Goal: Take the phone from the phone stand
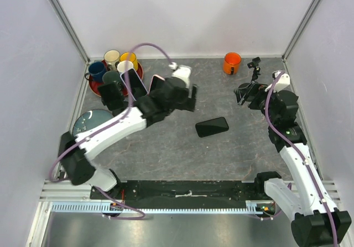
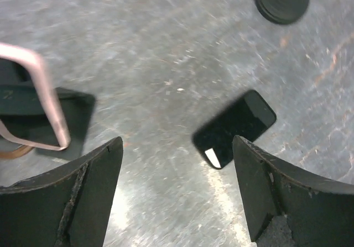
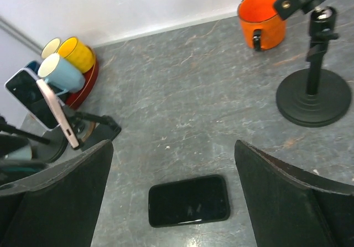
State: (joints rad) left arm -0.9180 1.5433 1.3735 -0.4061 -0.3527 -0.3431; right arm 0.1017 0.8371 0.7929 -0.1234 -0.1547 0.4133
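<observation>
Lying flat on the surface (image 1: 166,147), the black phone (image 1: 212,126) is seen screen up near the middle, touched by nothing. It is well apart from the black stand (image 3: 314,95), which is set upright on a round base at the far right, near the orange mug (image 1: 232,63).

Left tool (image 2: 178,142): released, fingers spread wide, nothing held between them. It is held above the surface, up and left of the black phone. In the left wrist view the black phone (image 2: 235,128) is framed just inside the right finger, with bare surface below the gap.

Right tool (image 3: 174,145): also released and empty, fingers spread. In the top view it is parked just beside the black stand (image 1: 254,64). In its wrist view the black phone (image 3: 189,200) is seen low and centred between the fingers.

Two more phones are propped on the left stands (image 1: 112,96) at the far left: a white-edged phone (image 1: 133,84) and a pink phone (image 1: 156,83), the latter right beside the left arm's wrist. A red tray (image 3: 88,78) with mugs is seen behind them, and a grey-blue plate (image 1: 91,120) nearer the left edge.
</observation>
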